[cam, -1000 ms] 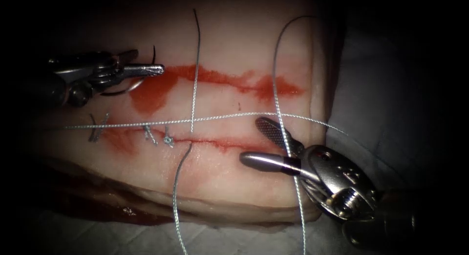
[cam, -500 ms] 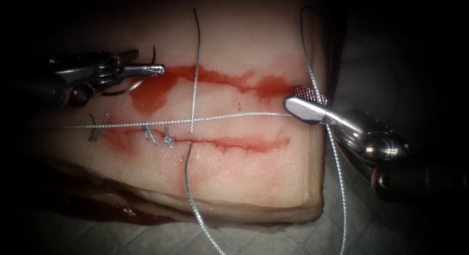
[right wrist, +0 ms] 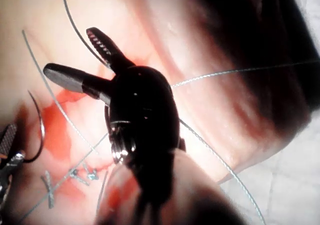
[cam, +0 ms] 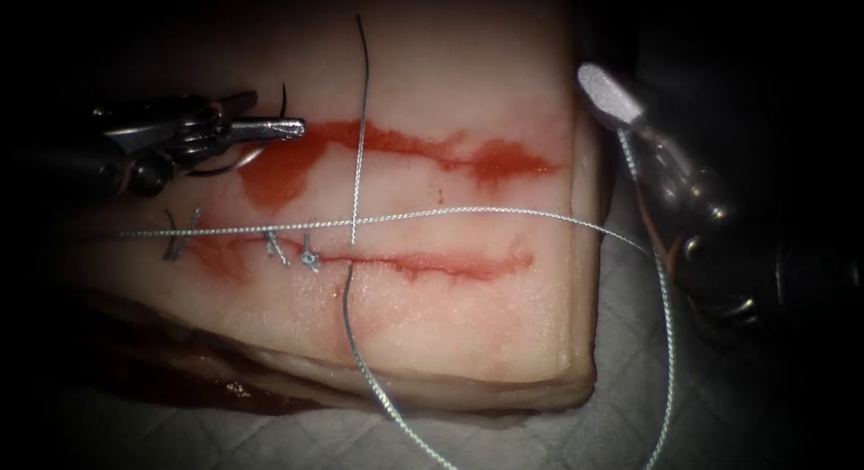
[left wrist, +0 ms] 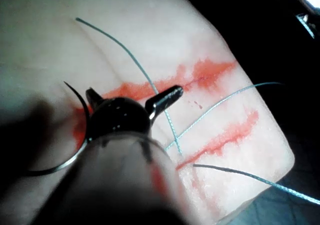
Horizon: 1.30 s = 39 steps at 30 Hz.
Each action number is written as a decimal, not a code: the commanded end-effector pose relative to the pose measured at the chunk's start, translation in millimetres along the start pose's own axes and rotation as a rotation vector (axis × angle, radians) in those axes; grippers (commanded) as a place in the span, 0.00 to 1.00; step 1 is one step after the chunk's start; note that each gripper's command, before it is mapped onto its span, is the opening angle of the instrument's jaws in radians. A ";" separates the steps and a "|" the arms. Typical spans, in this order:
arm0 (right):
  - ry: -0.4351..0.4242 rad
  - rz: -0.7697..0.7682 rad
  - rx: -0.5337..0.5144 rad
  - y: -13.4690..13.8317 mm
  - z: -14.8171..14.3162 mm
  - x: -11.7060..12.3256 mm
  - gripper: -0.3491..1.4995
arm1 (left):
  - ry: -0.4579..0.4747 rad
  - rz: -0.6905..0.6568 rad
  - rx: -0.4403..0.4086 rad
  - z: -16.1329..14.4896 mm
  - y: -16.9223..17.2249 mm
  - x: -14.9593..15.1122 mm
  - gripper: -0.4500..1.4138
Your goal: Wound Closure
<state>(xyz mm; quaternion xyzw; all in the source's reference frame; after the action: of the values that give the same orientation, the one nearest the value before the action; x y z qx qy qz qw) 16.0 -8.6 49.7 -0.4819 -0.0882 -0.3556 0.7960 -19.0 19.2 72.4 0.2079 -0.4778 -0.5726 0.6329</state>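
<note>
Left tool (cam: 270,128), slim polished steel, spread open beside the curved needle (cam: 236,164), above the upper red streak at the left end of the tissue (cam: 450,344); needle dark, thin, hook-shaped, clear of the tissue, its point rising beside the jaws, seen also in the left wrist view (left wrist: 80,135). Right tool (right wrist: 90,60) spread wide in the right wrist view, one jaw ribbed, the other smooth and dark, gripping nothing; in the endoscope view (cam: 612,96) off the tissue's right edge. Thread (cam: 432,213) braided, grey, running across the pale, glossy tissue just above the cut (cam: 423,265), crossed by an upright strand. Cut a narrow line rimmed with red fluid (cam: 279,168), open toward the right. Short knotted stitches (cam: 288,249) along its left part.
</note>
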 end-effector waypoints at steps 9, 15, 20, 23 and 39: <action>-0.153 -0.585 0.049 1.0 5.0 3.5 0.79 | -0.001 0.000 0.000 0.8 0.1 0.1 0.72; -0.054 -0.726 -0.519 1.6 5.2 6.9 0.85 | -0.001 0.000 0.001 0.8 0.1 0.1 0.72; 0.114 -0.562 -0.727 0.8 2.8 7.5 0.72 | -0.001 0.001 0.001 0.7 0.1 0.2 0.72; 0.018 -0.801 -0.795 0.4 2.6 7.0 0.73 | -0.001 0.001 0.001 0.7 0.0 0.2 0.72; 0.173 -1.186 -1.279 -3.5 2.3 13.6 0.70 | -0.003 0.003 0.000 0.9 0.2 0.4 0.73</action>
<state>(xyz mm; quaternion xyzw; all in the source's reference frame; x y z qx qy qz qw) 23.2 -14.3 59.5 -0.6806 -0.0457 -0.7289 0.0586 -19.1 19.0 72.6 0.2063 -0.4781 -0.5725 0.6333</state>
